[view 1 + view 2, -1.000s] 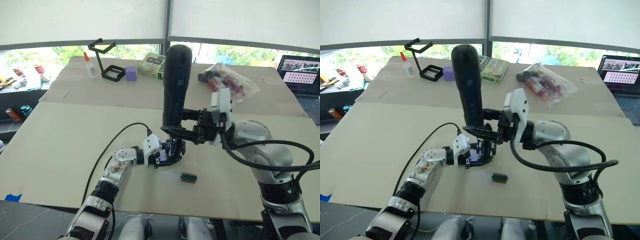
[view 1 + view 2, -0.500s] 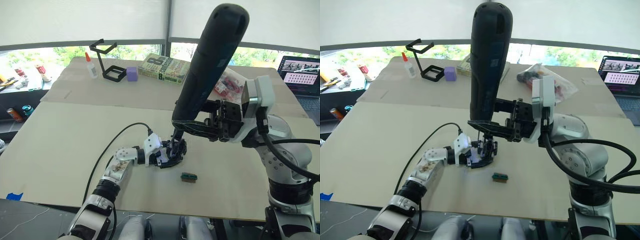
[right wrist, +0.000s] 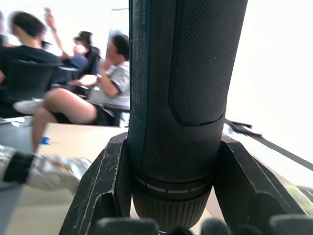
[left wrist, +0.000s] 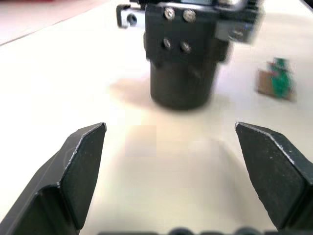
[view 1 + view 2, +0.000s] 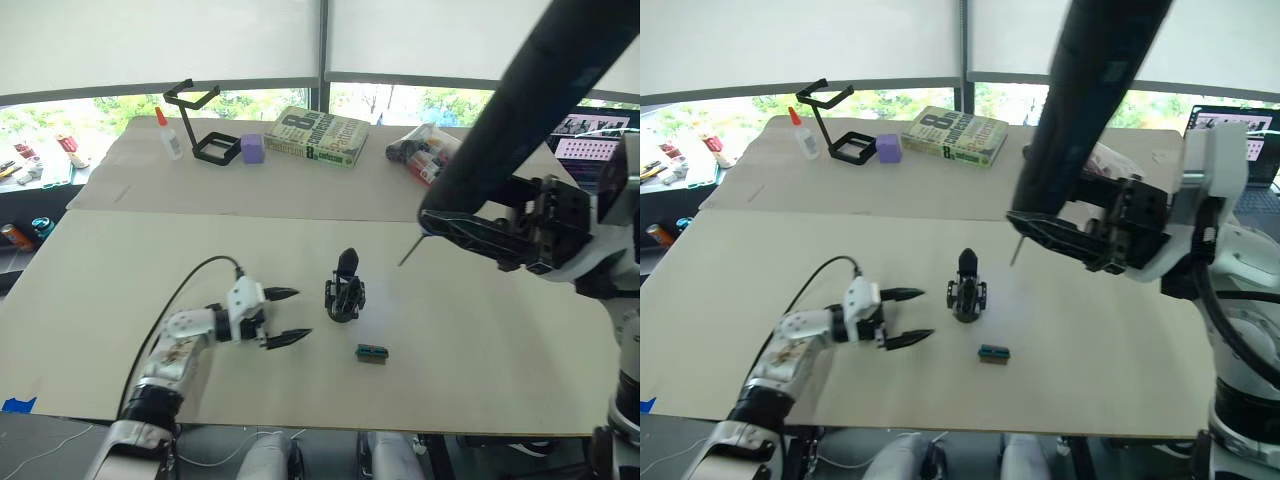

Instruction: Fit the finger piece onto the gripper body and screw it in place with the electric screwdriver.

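The gripper body [image 5: 345, 296] stands upright on the table's middle, alone. A black pointed finger [image 5: 347, 263] rises from its top; I cannot tell whether this is the finger piece. My left gripper [image 5: 301, 313] is open just left of the body, apart from it. In the left wrist view the body [image 4: 183, 54] lies ahead of the spread fingers [image 4: 80, 164]. My right gripper [image 5: 478, 236] is shut on the electric screwdriver [image 5: 1092, 95]. The screwdriver is held high and tilted, with its bit [image 5: 409, 251] in the air right of the body.
A small green-and-brown block [image 5: 372, 352] lies near the front of the body. At the table's back are a book [image 5: 318, 135], a purple block [image 5: 251, 149], a black wire stand [image 5: 205, 125], a glue bottle [image 5: 170, 134] and a plastic bag [image 5: 425, 150]. A laptop [image 5: 580, 150] is far right. Seated people [image 3: 73, 83] show beyond.
My left gripper let go of the gripper body, opened and drew back left. My right arm lifted the screwdriver off the body, up and to the right, tilting it further.
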Motion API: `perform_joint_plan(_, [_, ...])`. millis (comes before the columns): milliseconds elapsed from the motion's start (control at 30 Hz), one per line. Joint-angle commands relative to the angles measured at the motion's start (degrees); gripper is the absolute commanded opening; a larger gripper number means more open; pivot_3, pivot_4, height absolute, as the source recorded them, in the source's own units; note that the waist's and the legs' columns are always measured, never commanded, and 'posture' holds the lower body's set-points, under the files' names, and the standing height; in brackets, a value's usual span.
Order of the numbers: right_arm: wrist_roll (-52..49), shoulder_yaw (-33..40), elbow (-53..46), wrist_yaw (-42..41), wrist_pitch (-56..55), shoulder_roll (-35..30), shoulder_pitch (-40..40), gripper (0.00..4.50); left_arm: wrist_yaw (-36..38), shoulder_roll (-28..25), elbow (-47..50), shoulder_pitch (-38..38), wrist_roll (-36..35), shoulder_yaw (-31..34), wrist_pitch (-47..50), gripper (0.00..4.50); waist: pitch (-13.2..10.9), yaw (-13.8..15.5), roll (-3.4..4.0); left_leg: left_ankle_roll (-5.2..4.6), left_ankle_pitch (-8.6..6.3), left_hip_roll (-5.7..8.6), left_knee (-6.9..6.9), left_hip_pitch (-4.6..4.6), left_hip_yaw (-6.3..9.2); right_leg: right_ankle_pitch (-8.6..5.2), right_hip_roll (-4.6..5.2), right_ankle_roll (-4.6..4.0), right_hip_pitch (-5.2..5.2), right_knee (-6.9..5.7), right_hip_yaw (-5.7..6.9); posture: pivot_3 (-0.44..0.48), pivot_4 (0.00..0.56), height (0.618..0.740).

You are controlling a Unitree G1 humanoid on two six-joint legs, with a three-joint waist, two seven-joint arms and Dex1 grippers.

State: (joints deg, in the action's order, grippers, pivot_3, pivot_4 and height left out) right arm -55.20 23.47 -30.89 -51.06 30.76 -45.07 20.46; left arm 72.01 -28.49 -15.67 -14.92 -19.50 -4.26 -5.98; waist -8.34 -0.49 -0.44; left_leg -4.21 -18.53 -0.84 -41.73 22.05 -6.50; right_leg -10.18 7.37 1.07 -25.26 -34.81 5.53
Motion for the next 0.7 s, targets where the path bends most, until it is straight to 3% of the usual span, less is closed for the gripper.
perform_joint_plan(33, [2.17,8.35,-0.05,-2.75,-3.63,-1.61,-6.62,1.93,8.11,-5.69,2.95,3.09,-4.63,3.95,-1.43,4.46,-0.03,0.31,0.01,0.0,-0.01,0.0,0.0,0.01,0.0,0.0,-0.01,0.0,0.01,0.02,0.03,0.0,0.15,0.74])
perform_joint_plan(200, [6.17,15.38,-0.31,-6.93,-8.55,0.47,-20.44,1.93,12.26,-11.43,-2.22,5.18,-4.74,8.19,-4.54,4.46,-0.12,1.61,0.13,-0.05,-0.03,0.07,-0.01,0.07,-0.03,-0.01,-0.01,0.03,0.04,0.13,0.1,0.0,0.15,0.74])
perform_joint_plan(367, [6.98,16.51,-0.46,-8.38,-11.07,1.89,-25.79,1.93,14.54,-11.97,-1.83,5.89,-5.05,8.52,-5.03,4.46,-0.18,1.23,0.21,-0.11,-0.07,0.08,-0.01,0.03,-0.09,-0.01,-0.01,0.06,0.07,0.13,0.04,0.0,0.15,0.74])
perform_joint_plan(700, [5.58,3.02,-11.27,-6.96,-11.21,3.07,-23.61,1.93,7.59,-4.57,15.84,5.64,-3.31,-1.31,4.51,4.46,-0.25,1.18,0.27,-0.02,-0.02,0.07,-0.01,-0.02,-0.08,-0.01,-0.1,0.06,0.09,0.08,-0.02,0.0,0.15,0.74])
